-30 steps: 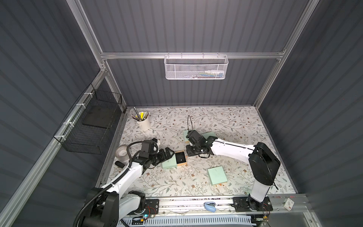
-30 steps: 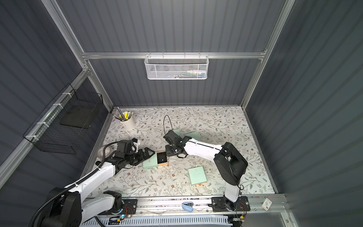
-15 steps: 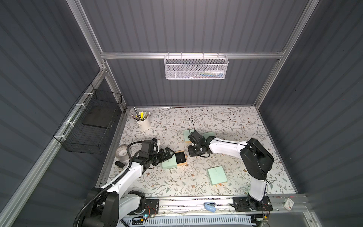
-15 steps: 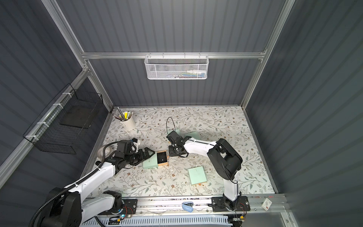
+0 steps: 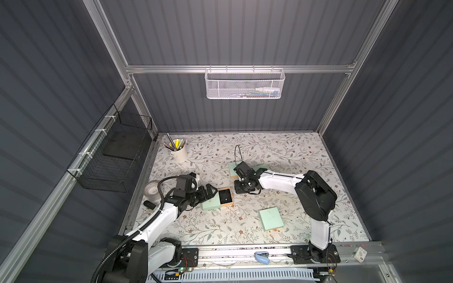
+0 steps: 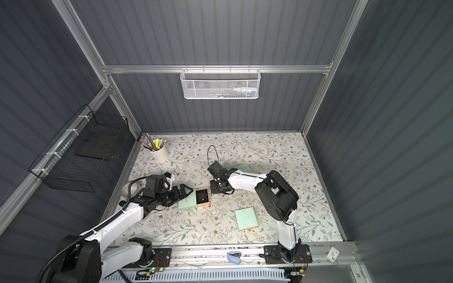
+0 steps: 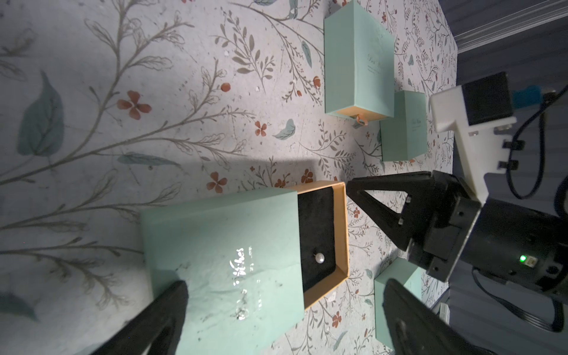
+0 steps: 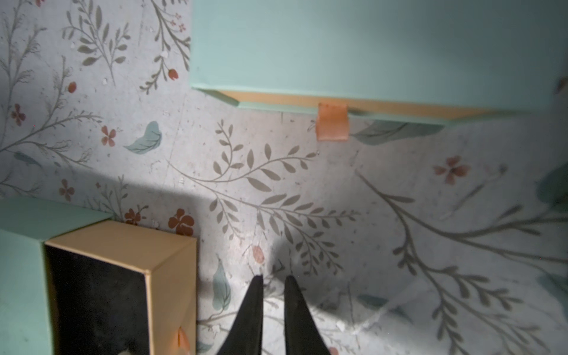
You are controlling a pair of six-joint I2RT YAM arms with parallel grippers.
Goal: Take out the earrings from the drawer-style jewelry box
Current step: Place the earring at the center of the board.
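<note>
Black plastic at far left: left gripper (image 5: 208, 194), spread wide at the end of the jewelry box (image 5: 211, 203), one fingertip (image 7: 172, 299) over the mint sleeve (image 7: 221, 246) corner, clamping nothing. Next along, tan drawer (image 5: 225, 197) pulled partway out of the sleeve, black lining exposed. On that lining, a single pearl earring (image 7: 320, 258), clear of the drawer's side wall. Just right of the drawer, right gripper (image 8: 274, 278), tips pointed down at the floral mat (image 8: 338, 199), barely parted, nothing between them. Further right, a closed mint box (image 5: 271, 218), well apart.
</note>
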